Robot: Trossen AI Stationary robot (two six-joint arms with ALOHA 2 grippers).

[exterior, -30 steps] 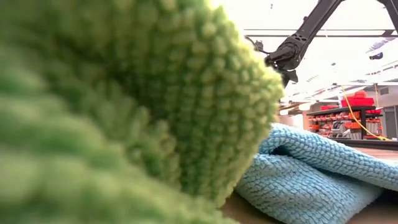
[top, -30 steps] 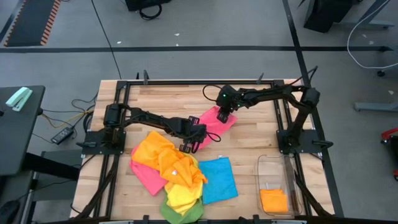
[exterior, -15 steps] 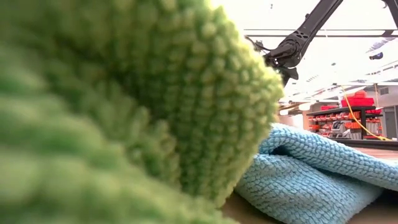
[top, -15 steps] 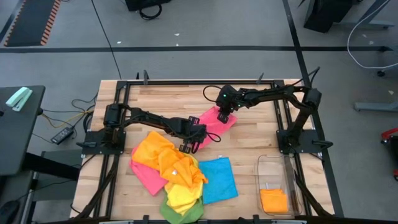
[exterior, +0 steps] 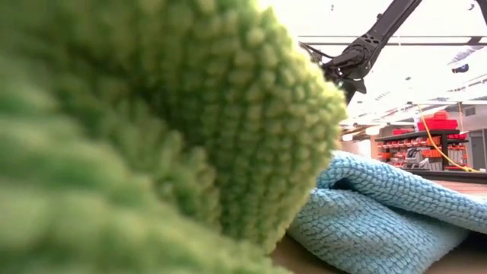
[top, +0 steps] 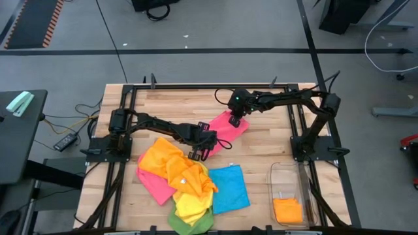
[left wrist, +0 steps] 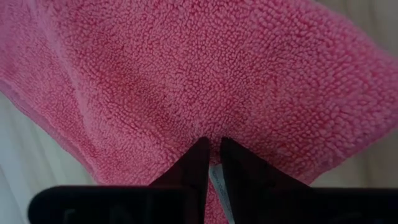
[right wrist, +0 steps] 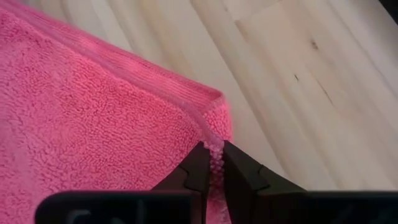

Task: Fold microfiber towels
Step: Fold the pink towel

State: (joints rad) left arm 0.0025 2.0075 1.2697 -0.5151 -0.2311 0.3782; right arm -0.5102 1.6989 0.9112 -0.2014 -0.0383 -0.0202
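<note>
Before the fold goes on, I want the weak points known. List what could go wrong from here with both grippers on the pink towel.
1. The right gripper pinches only the very corner of the pink towel; it may slip out.
2. The left gripper grips a thin edge beside the label, also a slim hold.
3. The towel pile lies close by the left gripper; a sweep could drag the orange towel.

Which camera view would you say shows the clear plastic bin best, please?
The high view: the clear plastic bin sits whole at the table's near right corner, with an orange towel inside. The low view and both wrist views show nothing of it.
</note>
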